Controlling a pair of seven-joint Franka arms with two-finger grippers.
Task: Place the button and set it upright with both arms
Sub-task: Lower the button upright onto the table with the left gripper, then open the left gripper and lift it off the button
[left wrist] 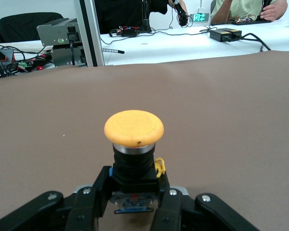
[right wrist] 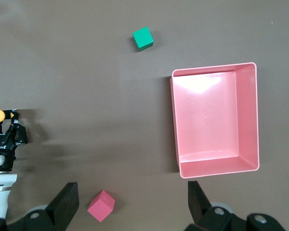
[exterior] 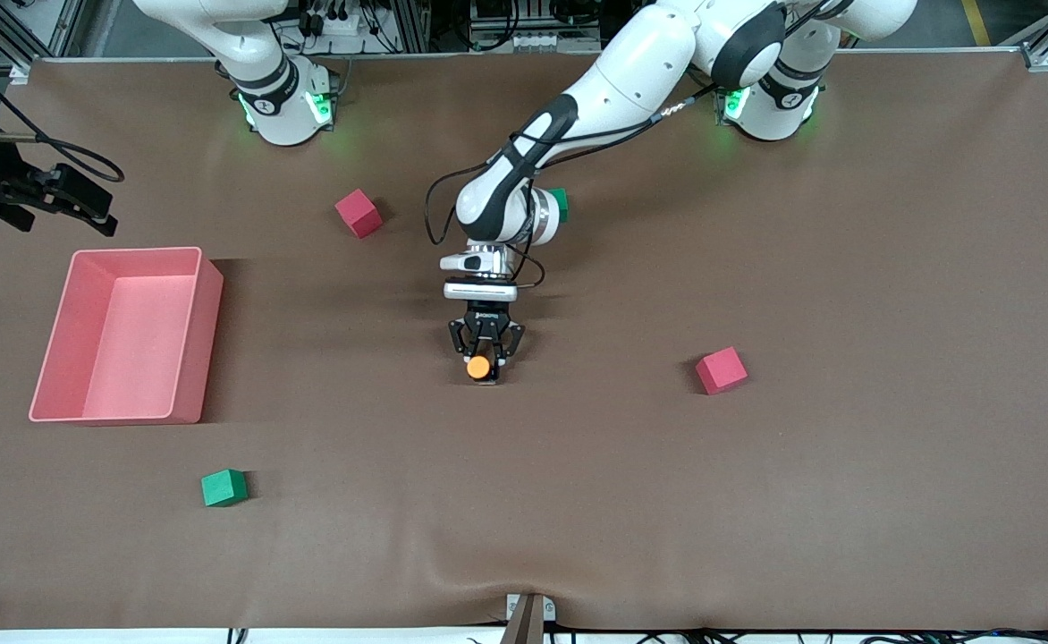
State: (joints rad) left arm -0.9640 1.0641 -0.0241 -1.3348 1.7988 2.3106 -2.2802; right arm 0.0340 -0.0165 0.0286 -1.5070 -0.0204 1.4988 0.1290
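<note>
Front view: at the centre of the frame sits the button, a small push-button switch with a round orange cap on a short black body, resting on the brown table cover. The left arm comes from its green-lit base at the upper right and bends down to mid-frame, its black two-finger left gripper pointing toward the bottom edge with the fingers drawn in against the button's body. The right gripper waits at the left edge, above a pink rectangular plastic bin; whether its fingers are apart cannot be told here. One red foam cube lies in the upper middle, another red foam cube at centre right, a green foam cube at lower left, and a green joint cap peeks out beside the left arm's wrist.

Left wrist view: the orange cap fills the middle of the frame, standing upright over a silver collar and black body, with a yellow tab at one side. The black fingers press the base from both sides at the bottom edge.

Right wrist view: the right gripper's two fingers stand wide apart at the bottom edge, holding nothing. The button shows small at the left edge.
</note>
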